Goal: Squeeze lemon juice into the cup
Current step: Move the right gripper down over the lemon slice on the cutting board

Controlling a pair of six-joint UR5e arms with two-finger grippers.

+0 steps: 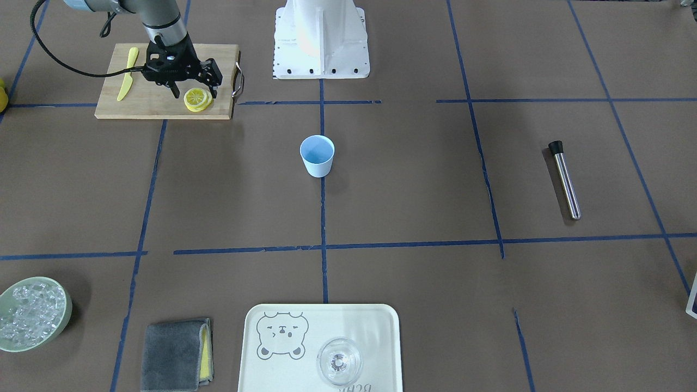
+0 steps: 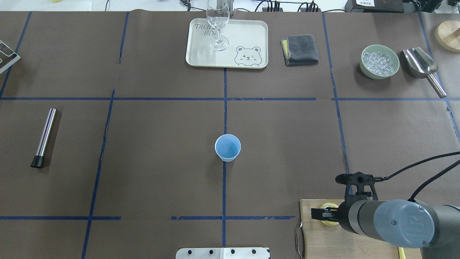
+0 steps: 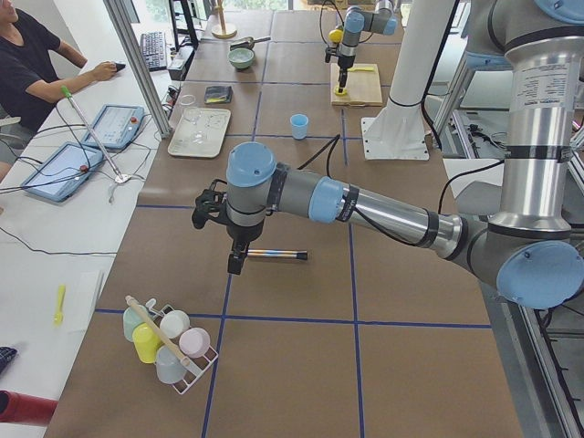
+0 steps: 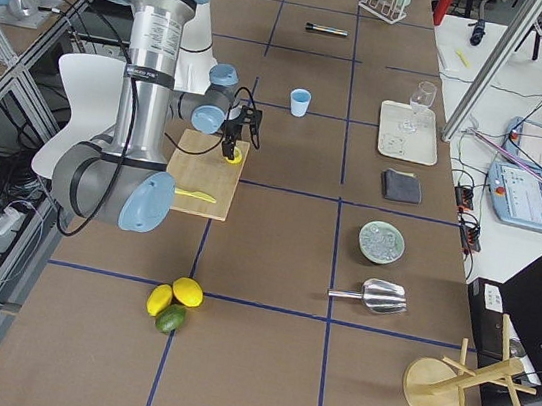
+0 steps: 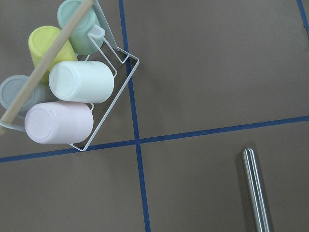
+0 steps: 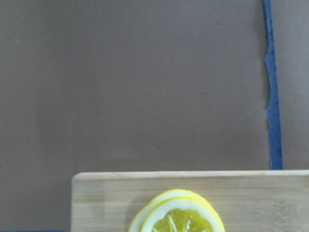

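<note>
I am holding my right gripper (image 1: 196, 90) just above the lemon slice (image 1: 197, 99), jaws apart, one finger on each side of it. So I am working the first step: the pick-up. Nothing is squeezed yet.

The lemon slice is lying flat on the wooden cutting board (image 1: 158, 109), near the corner at the board's metal-handle end. In my right wrist view it is sitting on top of a paler yellow piece (image 6: 145, 212), close to the board's edge. The yellow knife (image 1: 128, 73) is lying at the board's opposite end, out of my way.

I am not gripping anything, and I can't tell whether my fingertips are down at slice level or a little above it.

The light-blue cup (image 1: 317, 155) is standing upright, well apart from the cutting board, out past its handle end, and it is looking empty.

Next, I am judging, I need to sink a touch if I am not yet at its level, close on the slice by its rim, and take only the top piece. It is thin and flat, so a shallow grip may slip. Then comes the carry off the board to the cup's mouth.

My left gripper (image 3: 234, 263) is hanging far from the cutting board, over bare table between the steel rod (image 3: 274, 255) and the cup rack. I cannot tell how its jaws are standing.
</note>
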